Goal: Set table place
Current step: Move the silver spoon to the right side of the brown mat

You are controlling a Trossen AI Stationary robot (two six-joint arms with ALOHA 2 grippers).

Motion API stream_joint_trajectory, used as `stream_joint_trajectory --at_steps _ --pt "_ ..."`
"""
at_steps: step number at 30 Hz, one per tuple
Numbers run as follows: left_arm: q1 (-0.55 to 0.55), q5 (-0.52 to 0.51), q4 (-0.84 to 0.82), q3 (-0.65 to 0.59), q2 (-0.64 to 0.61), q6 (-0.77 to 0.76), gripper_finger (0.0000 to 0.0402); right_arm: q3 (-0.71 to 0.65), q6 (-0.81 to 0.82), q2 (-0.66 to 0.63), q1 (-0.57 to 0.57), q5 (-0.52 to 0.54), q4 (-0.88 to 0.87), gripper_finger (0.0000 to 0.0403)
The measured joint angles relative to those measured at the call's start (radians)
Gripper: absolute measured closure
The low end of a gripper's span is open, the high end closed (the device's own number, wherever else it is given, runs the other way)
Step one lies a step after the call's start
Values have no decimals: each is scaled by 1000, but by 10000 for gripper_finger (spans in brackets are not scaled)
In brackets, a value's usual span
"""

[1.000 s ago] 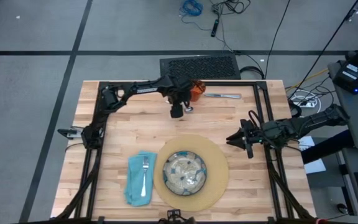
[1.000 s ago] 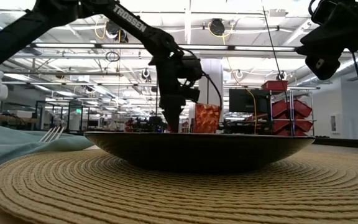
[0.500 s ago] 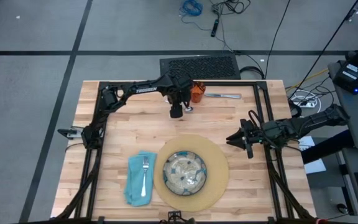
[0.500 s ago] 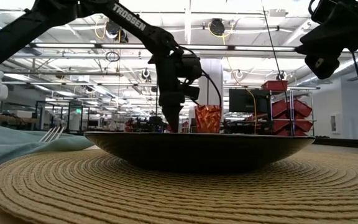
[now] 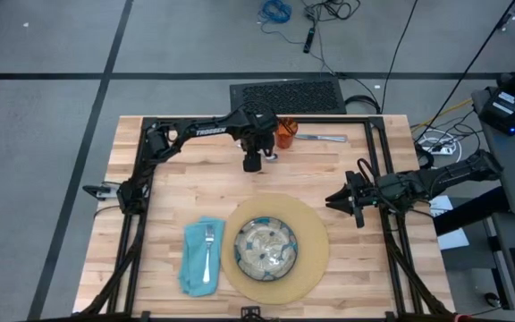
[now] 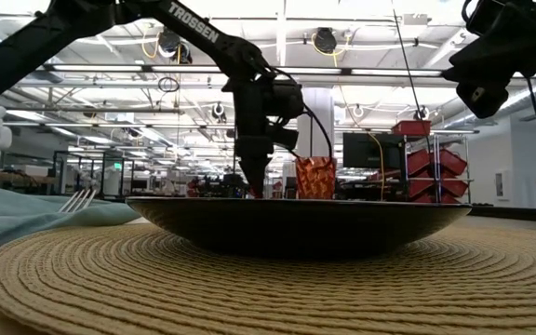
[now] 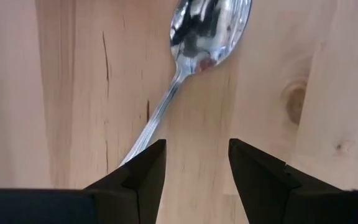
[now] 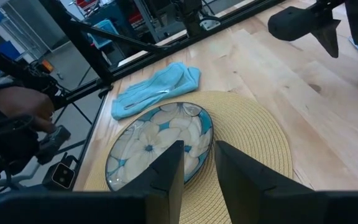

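- Round tan placemat (image 5: 308,234), lower centre, holds floral plate (image 5: 265,249).
- Teal napkin (image 5: 190,259), with fork (image 5: 207,250), lies left.
- Spoon (image 7: 191,56), orange cup (image 5: 283,133), knife (image 5: 322,138): upper table (image 5: 177,192).

Spoon (image 7: 191,59) handle partly hidden behind the left fingers (image 7: 143,174).

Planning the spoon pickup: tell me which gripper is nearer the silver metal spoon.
Left. The left gripper hovers right over the silver metal spoon, fingers open above its handle. The right gripper waits well away, beside the round tan woven placemat.
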Motion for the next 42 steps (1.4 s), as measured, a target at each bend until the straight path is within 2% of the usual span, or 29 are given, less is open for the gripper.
stream_joint_trajectory --at_steps 6,14,24,30,35,42 --pt "-3 -15 49 4 0 0 241 0 0 0 0 0 0 321" --pt "-2 -71 47 67 -2 -12 240 0 0 0 0 0 -1 321" --pt "92 -134 -23 84 -2 -186 240 0 0 13 0 0 -4 321" --pt "139 -33 -116 84 -2 -239 240 0 0 32 0 0 -4 321" --pt "145 95 -183 84 -2 -282 240 0 0 42 0 0 -1 321" --pt "145 93 -248 84 28 -288 240 0 0 43 0 0 3 321"
